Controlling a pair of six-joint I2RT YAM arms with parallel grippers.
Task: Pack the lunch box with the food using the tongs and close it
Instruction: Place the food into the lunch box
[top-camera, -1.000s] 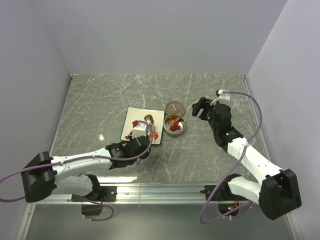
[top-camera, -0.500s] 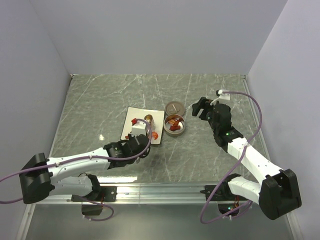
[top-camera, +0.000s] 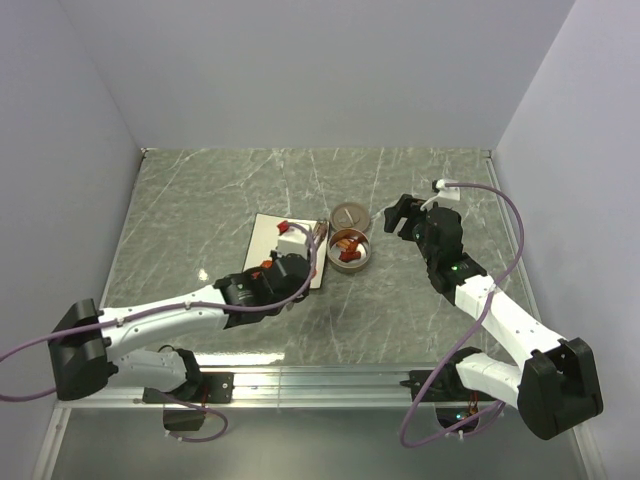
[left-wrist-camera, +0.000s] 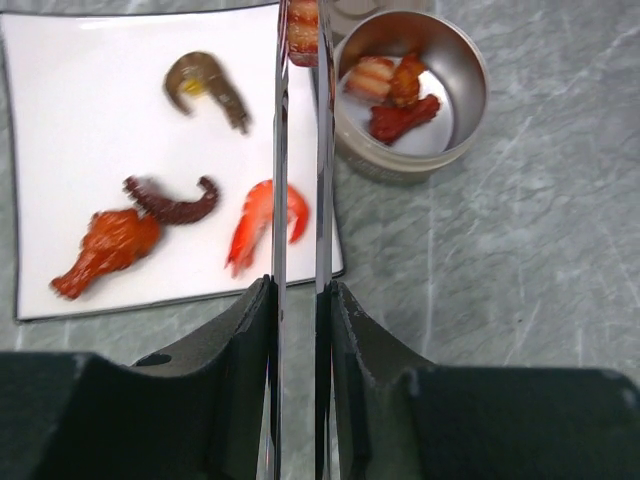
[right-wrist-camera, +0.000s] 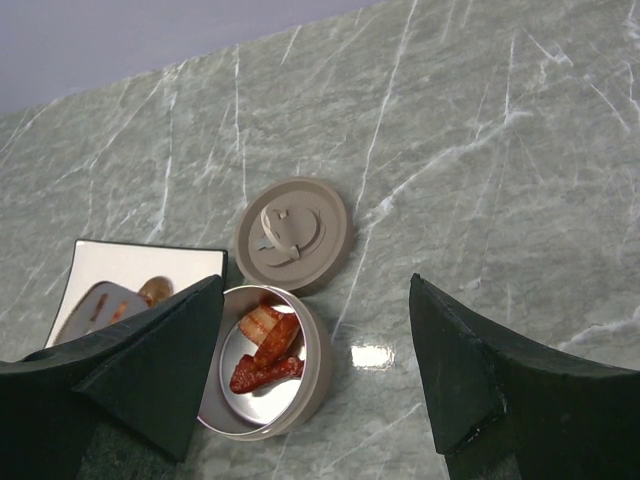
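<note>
- A grey-green marbled counter (top-camera: 200, 200) sits boxed in by plain pale walls (top-camera: 300, 70), with both arms reaching in from the near edge.
- The left hand (left-wrist-camera: 300, 295) is clenched on the tongs (left-wrist-camera: 300, 180). Its fingers press the two slender arms nearly together.
- A red-and-white piece (left-wrist-camera: 302, 28) appears pinched between the tong tips. It hangs at the far right corner of the white plate (left-wrist-camera: 60, 120), just beside the rim of the lunch box (left-wrist-camera: 470, 110).
- The lunch box stands open on the counter, right of the plate, with three pieces of food (left-wrist-camera: 395, 95) already inside.
- Four more pieces lie on the plate: a brown shrimp (left-wrist-camera: 205, 85), a dark curled bit (left-wrist-camera: 170, 200), an orange-brown chunk (left-wrist-camera: 110, 240) and a red shrimp (left-wrist-camera: 265, 215).
- The lid (right-wrist-camera: 292, 232) lies flat just behind the tin, its edge at or touching the rim.
- The right hand (top-camera: 392, 217) hovers beside the tin and lid, fingers spread wide, grasping nothing.
- The step in hand looks like the carry from plate to tin, so packing is roughly half done.
- The next move calls for bringing the tips fully over the opening, then easing the squeeze so the piece drops inside and does not catch on the rim.
</note>
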